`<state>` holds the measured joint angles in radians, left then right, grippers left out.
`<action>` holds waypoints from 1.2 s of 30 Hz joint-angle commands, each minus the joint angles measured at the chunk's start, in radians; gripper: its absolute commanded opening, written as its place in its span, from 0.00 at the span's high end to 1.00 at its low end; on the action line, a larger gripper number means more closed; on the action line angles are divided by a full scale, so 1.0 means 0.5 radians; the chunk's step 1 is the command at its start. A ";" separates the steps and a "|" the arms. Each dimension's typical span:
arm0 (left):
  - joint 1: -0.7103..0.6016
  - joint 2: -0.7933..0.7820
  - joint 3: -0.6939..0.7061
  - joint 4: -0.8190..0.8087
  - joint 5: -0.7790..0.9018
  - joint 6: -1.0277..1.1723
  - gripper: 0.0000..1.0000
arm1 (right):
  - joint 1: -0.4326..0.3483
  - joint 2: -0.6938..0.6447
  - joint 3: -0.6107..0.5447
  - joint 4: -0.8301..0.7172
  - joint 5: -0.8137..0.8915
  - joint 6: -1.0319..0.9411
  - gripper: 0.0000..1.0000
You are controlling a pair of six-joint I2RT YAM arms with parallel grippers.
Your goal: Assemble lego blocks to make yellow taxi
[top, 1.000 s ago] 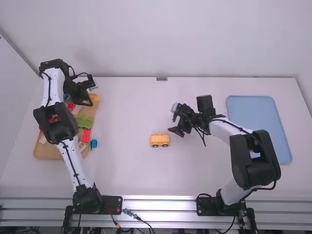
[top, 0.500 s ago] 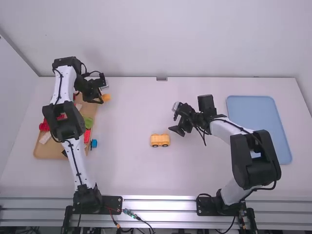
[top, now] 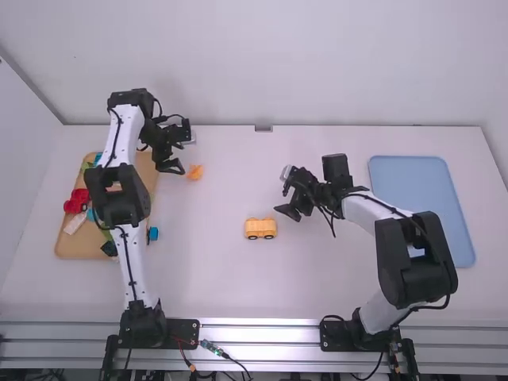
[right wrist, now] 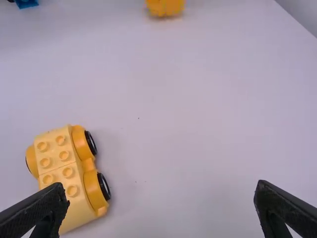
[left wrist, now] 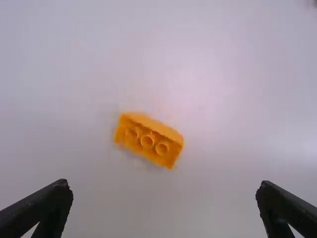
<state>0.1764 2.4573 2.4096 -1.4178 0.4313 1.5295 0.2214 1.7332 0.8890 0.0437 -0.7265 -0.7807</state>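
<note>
Yellow taxi (top: pixel 260 228): wheeled, studded body upright on the table, between the two grippers
Table (top: pixel 214 278): white, under both trays
Blue tray (top: pixel 409 171): beyond the right gripper, at the table's right
Tan tray (top: pixel 79 249): at the left, holding mixed blocks
Left gripper (top: pixel 182 151): fingers spread wide, gripping nothing
Right gripper (top: pixel 284 194): also wide apart, empty, near the taxi
Orange block (top: pixel 195 172): near the left gripper, hollow underside showing (left wrist: pixel 147 141)
Blue piece (top: pixel 152 233): just beside the tan tray
</note>
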 commanded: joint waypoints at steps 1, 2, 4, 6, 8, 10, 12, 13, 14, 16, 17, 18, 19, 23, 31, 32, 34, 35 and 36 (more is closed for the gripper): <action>0.010 0.004 0.056 0.012 -0.131 -0.169 0.01 | -0.006 -0.048 0.030 0.002 -0.018 0.014 0.01; 0.008 0.004 0.051 0.035 -0.171 -0.208 0.01 | -0.007 -0.048 0.030 0.002 -0.016 0.014 0.01; 0.008 0.004 0.041 0.075 -0.203 -0.256 0.01 | -0.013 -0.048 0.030 0.001 -0.018 0.015 0.01; 0.009 0.004 0.019 0.131 -0.224 -0.310 0.01 | -0.005 -0.048 0.030 0.002 -0.011 0.015 0.01; 0.009 0.004 -0.002 0.209 -0.240 -0.305 0.01 | 0.001 -0.048 0.030 0.000 -0.011 0.015 0.01; 0.008 0.004 -0.042 0.306 -0.223 -0.314 0.01 | 0.003 -0.048 0.030 0.002 -0.011 0.014 0.01; 0.008 0.004 -0.088 0.354 -0.177 -0.437 0.01 | -0.001 -0.048 0.030 0.002 -0.011 0.000 0.01; 0.008 0.004 -0.098 0.358 -0.160 -0.473 0.01 | -0.002 -0.048 0.030 0.002 -0.011 0.000 0.01; 0.008 0.004 -0.106 0.372 -0.134 -0.492 0.01 | -0.004 -0.048 0.030 0.003 -0.010 0.000 0.01; -0.015 0.004 -0.114 0.479 -0.081 -0.598 0.01 | -0.012 -0.048 0.030 0.008 -0.011 0.002 0.01; -0.021 0.004 -0.111 0.549 -0.094 -0.779 0.01 | -0.012 -0.048 0.030 0.009 -0.010 0.000 0.01; -0.022 0.004 -0.108 0.573 -0.109 -0.850 0.01 | -0.012 -0.048 0.030 0.009 -0.010 0.000 0.01; -0.033 0.004 -0.099 0.639 -0.179 -1.070 0.01 | -0.012 -0.048 0.030 0.010 -0.011 0.000 0.01; -0.078 0.004 -0.090 0.726 -0.409 -1.366 0.01 | -0.012 -0.048 0.030 0.025 -0.011 0.001 0.01; -0.184 -0.061 -0.096 0.546 -0.174 -1.218 0.01 | -0.011 -0.048 0.030 -0.001 0.005 0.002 0.01; -0.198 -0.079 -0.097 0.566 -0.215 -1.236 0.01 | -0.012 -0.048 0.030 -0.007 0.037 0.001 0.01; -0.214 -0.095 -0.097 0.650 -0.329 -1.341 0.01 | -0.012 -0.048 0.030 -0.008 0.072 0.004 0.01; -0.240 -0.106 -0.097 0.747 -0.554 -1.437 0.01 | -0.011 -0.048 0.030 -0.005 0.099 0.025 0.01; -0.257 -0.109 -0.097 0.818 -0.689 -1.536 0.01 | -0.012 -0.048 0.030 -0.006 0.105 0.024 0.01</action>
<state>0.0647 2.4573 2.3558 -1.0470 0.2428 0.8684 0.2214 1.7329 0.8890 0.0425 -0.6968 -0.7837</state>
